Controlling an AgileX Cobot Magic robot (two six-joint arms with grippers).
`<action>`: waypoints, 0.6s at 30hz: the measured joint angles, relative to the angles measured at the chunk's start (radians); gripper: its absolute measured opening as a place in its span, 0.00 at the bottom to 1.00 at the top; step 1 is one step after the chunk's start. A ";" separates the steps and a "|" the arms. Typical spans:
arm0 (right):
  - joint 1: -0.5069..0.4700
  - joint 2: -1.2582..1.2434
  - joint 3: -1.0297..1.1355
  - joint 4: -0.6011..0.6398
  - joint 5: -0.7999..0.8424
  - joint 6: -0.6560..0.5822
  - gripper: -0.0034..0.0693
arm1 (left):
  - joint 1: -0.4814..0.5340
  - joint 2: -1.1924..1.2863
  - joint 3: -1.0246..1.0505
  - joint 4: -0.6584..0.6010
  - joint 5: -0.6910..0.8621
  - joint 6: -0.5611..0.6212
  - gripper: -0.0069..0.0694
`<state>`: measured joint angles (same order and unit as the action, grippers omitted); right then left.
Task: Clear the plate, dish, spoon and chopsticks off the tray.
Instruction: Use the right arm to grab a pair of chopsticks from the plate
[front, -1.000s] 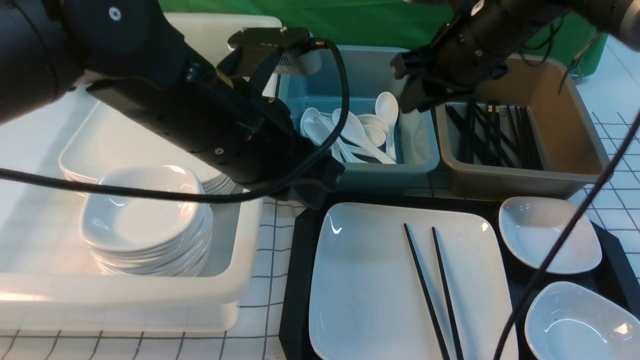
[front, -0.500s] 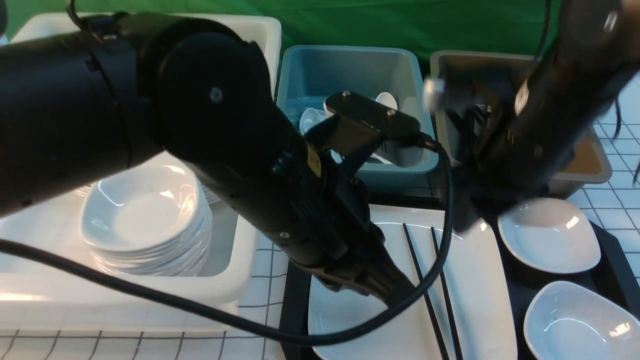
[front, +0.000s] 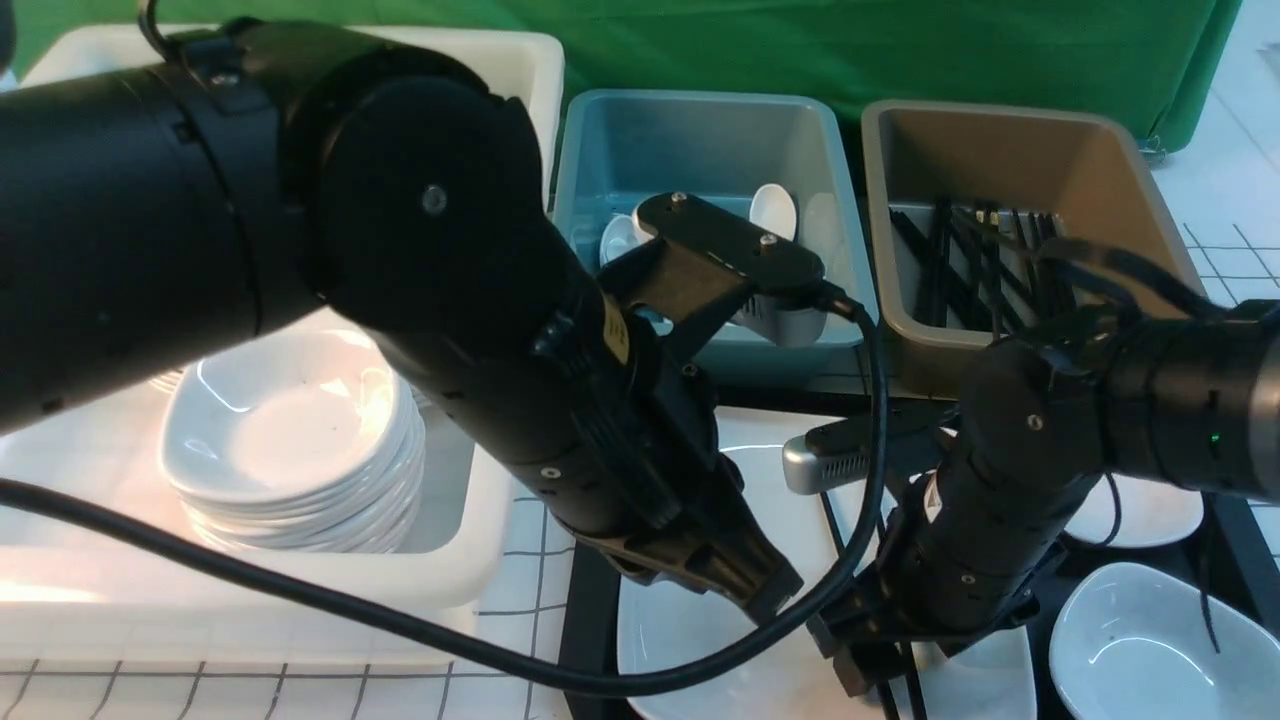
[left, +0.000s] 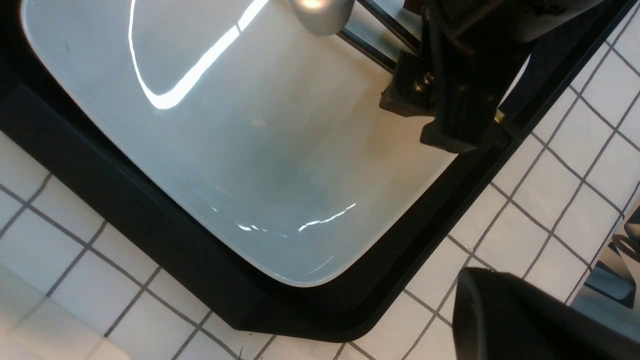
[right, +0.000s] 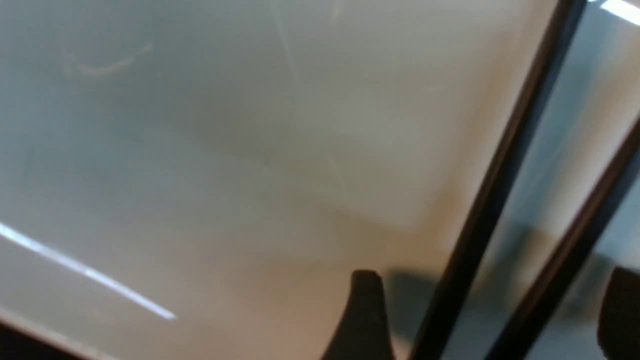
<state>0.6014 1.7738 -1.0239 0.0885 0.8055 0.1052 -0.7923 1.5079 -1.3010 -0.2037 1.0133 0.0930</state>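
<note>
R gripper (right: 492, 280) spread astride chopsticks (right: 495, 175) near plate (right: 200, 150) edge; L gripper (front: 765, 592) unclear.

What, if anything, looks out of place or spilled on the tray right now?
Nothing stands out: no spill or breakage shows. The chopsticks lie side by side on the plate, which sits inside the tray, and the right gripper is open astride them.

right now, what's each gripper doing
Left gripper: cannot tell, its jaws are mostly hidden; it hangs over the plate.
Right gripper: open, jaws either side of the chopsticks, holding nothing.
</note>
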 joint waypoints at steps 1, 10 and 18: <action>0.000 0.004 -0.001 -0.007 -0.001 -0.001 0.79 | 0.000 0.000 0.000 0.000 -0.002 -0.001 0.09; 0.000 -0.002 -0.001 -0.008 0.031 -0.036 0.21 | 0.000 0.000 0.000 0.002 -0.002 -0.020 0.09; 0.000 -0.140 -0.062 -0.006 0.233 -0.122 0.22 | 0.000 0.000 0.000 0.002 -0.021 -0.022 0.09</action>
<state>0.6014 1.6338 -1.0863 0.0824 1.0383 -0.0170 -0.7923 1.5079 -1.3010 -0.2018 0.9924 0.0707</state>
